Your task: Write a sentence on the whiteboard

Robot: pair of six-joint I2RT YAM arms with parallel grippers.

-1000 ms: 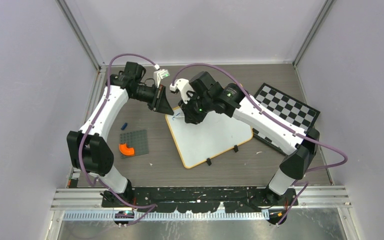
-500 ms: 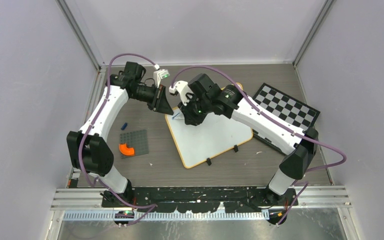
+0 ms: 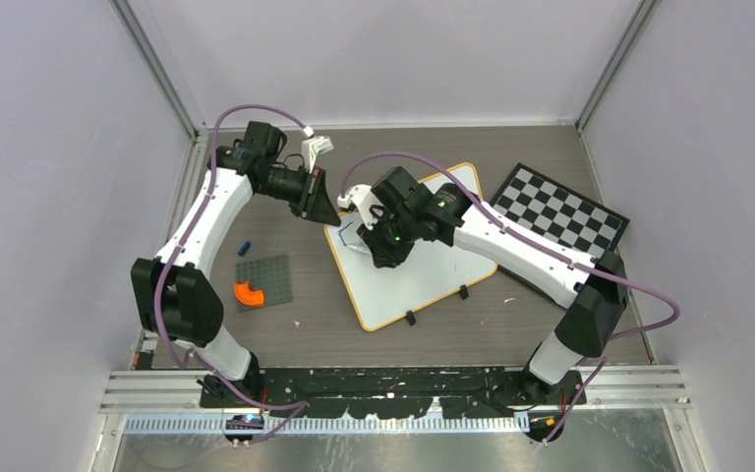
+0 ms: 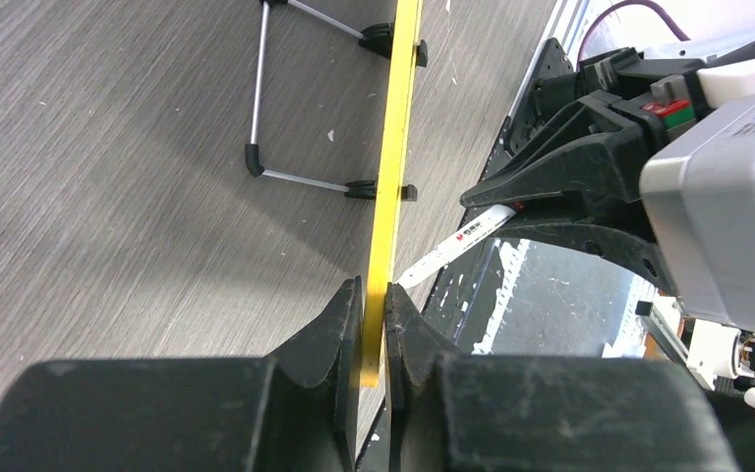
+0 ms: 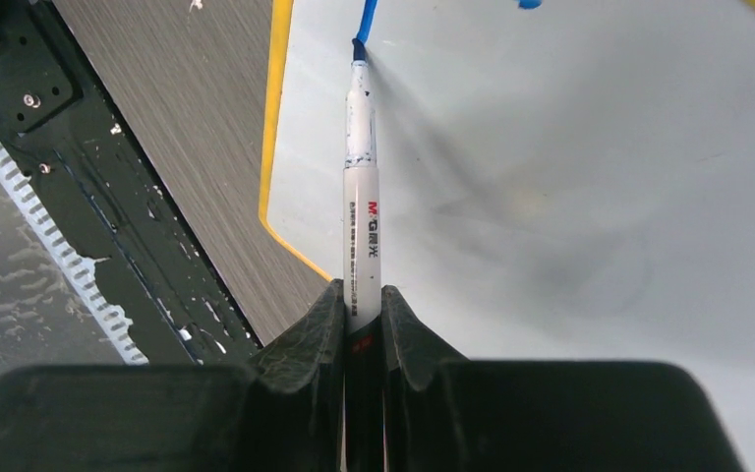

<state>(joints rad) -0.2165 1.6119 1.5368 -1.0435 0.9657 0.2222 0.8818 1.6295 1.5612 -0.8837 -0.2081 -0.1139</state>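
The whiteboard (image 3: 423, 270), white with an orange-yellow frame, lies tilted on the table's middle. My left gripper (image 3: 326, 210) is shut on the frame (image 4: 393, 147) at the board's far left corner; in the left wrist view the frame runs edge-on between the fingertips (image 4: 374, 317). My right gripper (image 3: 376, 246) hovers over the board's left part, shut on a white marker (image 5: 361, 197). The marker's blue tip (image 5: 358, 47) touches the white surface (image 5: 570, 197) at the end of a blue stroke (image 5: 366, 18). Blue lines (image 3: 340, 230) show near the held corner.
A black-and-white checkered board (image 3: 562, 211) lies at the right, behind the right arm. Left of the whiteboard sits a grey baseplate (image 3: 263, 278) with an orange piece (image 3: 249, 293), and a small blue item (image 3: 244, 245). Two black clip feet (image 3: 410, 318) stick out at the board's near edge.
My right gripper has moved toward the near side along the board's left part with the marker, leaving blue lines uncovered near the corner. The left gripper has kept its hold.
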